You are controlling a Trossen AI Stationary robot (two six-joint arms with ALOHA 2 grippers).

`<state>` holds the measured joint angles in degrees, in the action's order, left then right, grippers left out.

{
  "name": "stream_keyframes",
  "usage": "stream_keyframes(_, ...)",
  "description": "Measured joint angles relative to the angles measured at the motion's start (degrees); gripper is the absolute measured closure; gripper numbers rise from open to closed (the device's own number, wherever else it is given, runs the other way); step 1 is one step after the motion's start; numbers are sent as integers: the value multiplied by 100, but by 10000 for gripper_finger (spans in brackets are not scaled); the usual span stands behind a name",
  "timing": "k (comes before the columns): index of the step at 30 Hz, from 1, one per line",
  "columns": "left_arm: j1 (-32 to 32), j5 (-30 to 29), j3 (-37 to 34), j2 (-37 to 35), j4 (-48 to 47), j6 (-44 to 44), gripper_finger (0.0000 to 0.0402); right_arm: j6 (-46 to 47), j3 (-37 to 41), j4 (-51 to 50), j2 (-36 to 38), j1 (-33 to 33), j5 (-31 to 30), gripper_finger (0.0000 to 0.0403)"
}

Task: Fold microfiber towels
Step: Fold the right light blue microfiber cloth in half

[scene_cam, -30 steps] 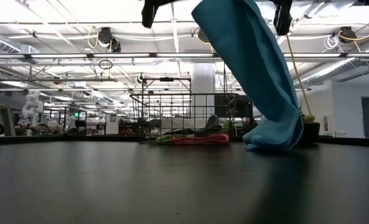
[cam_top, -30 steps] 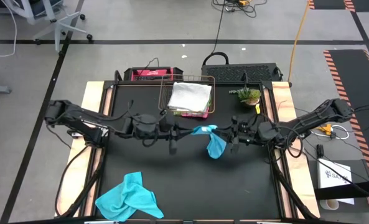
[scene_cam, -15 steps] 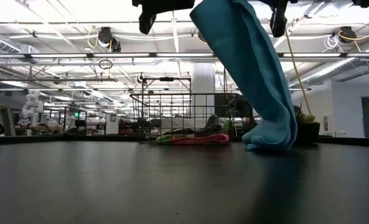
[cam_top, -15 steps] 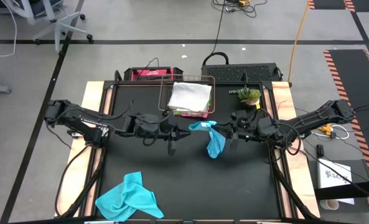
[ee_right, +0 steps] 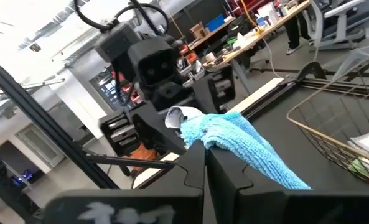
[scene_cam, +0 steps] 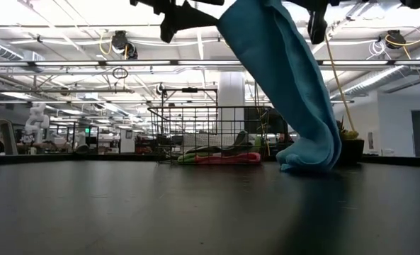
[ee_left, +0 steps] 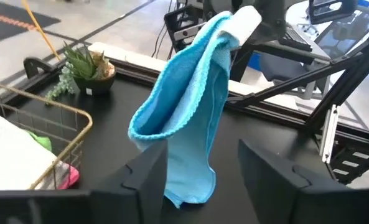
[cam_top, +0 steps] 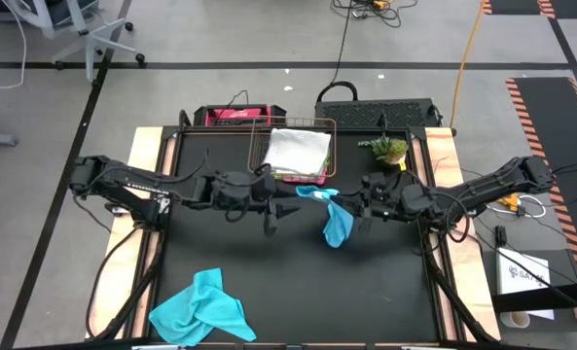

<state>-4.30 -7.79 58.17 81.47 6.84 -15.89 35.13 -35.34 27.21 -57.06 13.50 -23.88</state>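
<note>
Above mid-surface (cam_top: pixel 298 282), right claw (cam_top: pixel 344 200) clenched on one corner of a turquoise towel (cam_top: pixel 335 222); cloth hangs below it, lower end bunched on the surface. Left claw (cam_top: pixel 286 204) just beside the towel's upper edge, fingers (ee_left: pixel 268 168) parted, gripping nothing. Second turquoise towel (cam_top: pixel 202 306) lies crumpled well apart, near the front edge. Wire basket (cam_top: pixel 269 160) behind both claws holds more cloths.

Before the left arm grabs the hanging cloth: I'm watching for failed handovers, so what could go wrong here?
The right gripper holds the turquoise towel by one bunched corner; a tug could pull it free. The open left gripper faces a drooping fold, so it may pinch two layers. The copper basket stands close behind and might snag the cloth.
</note>
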Motion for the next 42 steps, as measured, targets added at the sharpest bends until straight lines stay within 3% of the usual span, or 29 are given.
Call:
stream_keyframes(10, -82, -169, 0, 0, 212, 999, 190, 212, 1, -384, -2, -218, 3, 403)
stream_keyframes(17, 24, -439, -4, 123, -249, 1137, 190, 190, 1, -155, -5, -223, 13, 403)
stream_keyframes(25, 117, -578, 7, 241, 470, 1396, 190, 214, 3, -219, -85, -219, 24, 403)
stream_keyframes(42, 111, -578, 2, 221, 418, 1621, 190, 321, 3, -182, -94, -219, 155, 403)
